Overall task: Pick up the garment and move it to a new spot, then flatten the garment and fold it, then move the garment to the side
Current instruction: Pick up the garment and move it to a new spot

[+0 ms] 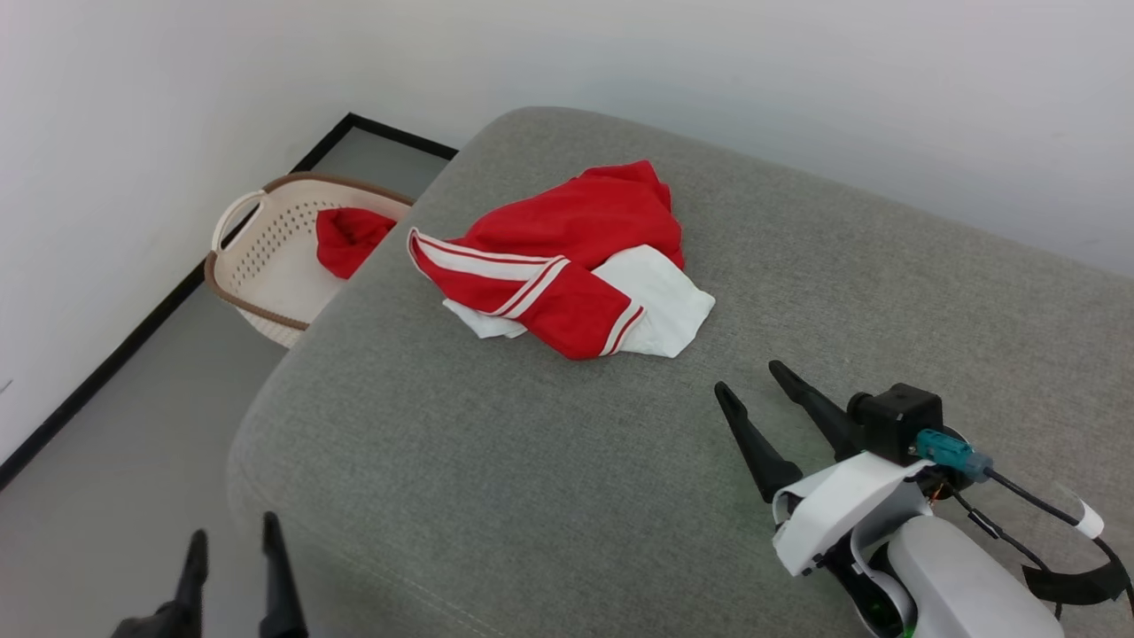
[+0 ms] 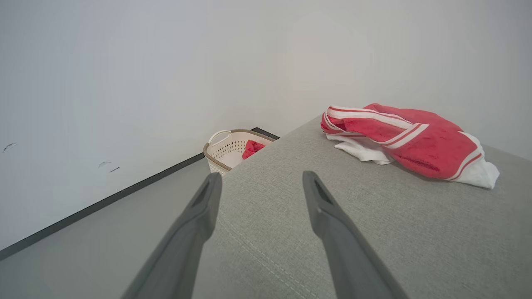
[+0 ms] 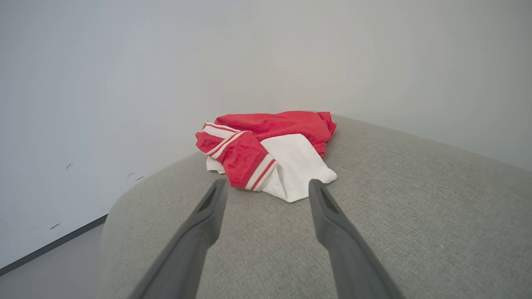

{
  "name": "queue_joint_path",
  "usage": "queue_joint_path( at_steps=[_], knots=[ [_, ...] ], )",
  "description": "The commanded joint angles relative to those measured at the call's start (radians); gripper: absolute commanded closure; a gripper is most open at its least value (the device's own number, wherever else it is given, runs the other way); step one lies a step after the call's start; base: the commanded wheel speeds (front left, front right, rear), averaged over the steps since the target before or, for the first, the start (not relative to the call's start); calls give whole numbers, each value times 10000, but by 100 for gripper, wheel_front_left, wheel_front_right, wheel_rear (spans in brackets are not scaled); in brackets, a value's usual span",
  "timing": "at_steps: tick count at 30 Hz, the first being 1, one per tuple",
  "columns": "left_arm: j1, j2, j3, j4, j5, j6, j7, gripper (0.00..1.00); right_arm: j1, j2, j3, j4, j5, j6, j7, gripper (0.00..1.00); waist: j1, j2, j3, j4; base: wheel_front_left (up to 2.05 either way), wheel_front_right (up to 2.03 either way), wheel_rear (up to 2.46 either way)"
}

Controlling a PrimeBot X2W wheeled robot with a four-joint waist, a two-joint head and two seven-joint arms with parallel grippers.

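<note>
Pick-up step: my left gripper (image 1: 232, 525) and right gripper (image 1: 747, 377) both gape empty, so next I'd reach the left onto the crumpled jersey (image 1: 567, 257) near the cushion's (image 1: 532, 461) far edge.

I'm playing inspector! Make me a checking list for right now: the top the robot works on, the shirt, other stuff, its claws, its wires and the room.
Surface: grey fabric cushion, soft, with a rounded edge.
Job's things: garment, red and white, crumpled in a heap on the cushion, not folded, nothing gripping it.
Clutter: pale basket on the floor beside the cushion, red cloth inside it.
Grippers: left gripper open and empty, at the cushion's near corner; right gripper open and empty, over the cushion, short of the garment.
Cables: black cable looping off the right wrist, by a teal plug.
Surroundings: white wall, grey floor, black skirting strip.
</note>
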Motion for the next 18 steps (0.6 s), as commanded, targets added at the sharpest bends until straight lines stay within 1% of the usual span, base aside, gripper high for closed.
queue_joint_path(
  at_steps=[1, 4, 9, 10, 12, 14, 18],
  knots=[
    [-65, -16, -71, 3, -19, -70, -5, 0, -92, -86, 25, 15, 82, -7, -56, 0, 0, 0, -18, -23, 0, 0, 0],
    [-368, 16, -299, 98, 134, -307, -5, 0, 189, -165, -169, -114, 166, -7, -75, 0, 0, 0, -56, -88, 0, 0, 0],
    [-1498, 626, -862, 648, 382, -845, 78, 0, 1100, -250, -961, -836, -87, -7, -74, 0, 0, 0, -276, -325, 0, 0, 0],
    [-1767, 801, -933, 770, 377, -925, 137, 0, 1351, -176, -1090, -1045, -163, -7, -76, 0, 0, 0, -303, -482, 0, 0, 0],
    [-2253, 1134, -917, 892, 281, -1025, 174, 0, 1594, -69, -1176, -1494, -353, -7, -77, 0, 0, 0, -116, -1120, 0, 0, 0],
    [-2826, 1368, -888, 961, 126, -1092, 226, 0, 1775, -118, -1312, -1849, -585, -8, -78, 0, 0, 0, 164, -1776, 0, 0, 0],
    [-4086, 2125, -920, 1383, -24, -1202, 407, 0, 1756, -142, -1503, -2347, -913, -8, -77, 0, 0, 0, 867, -3013, 0, 0, 0]
  ],
)
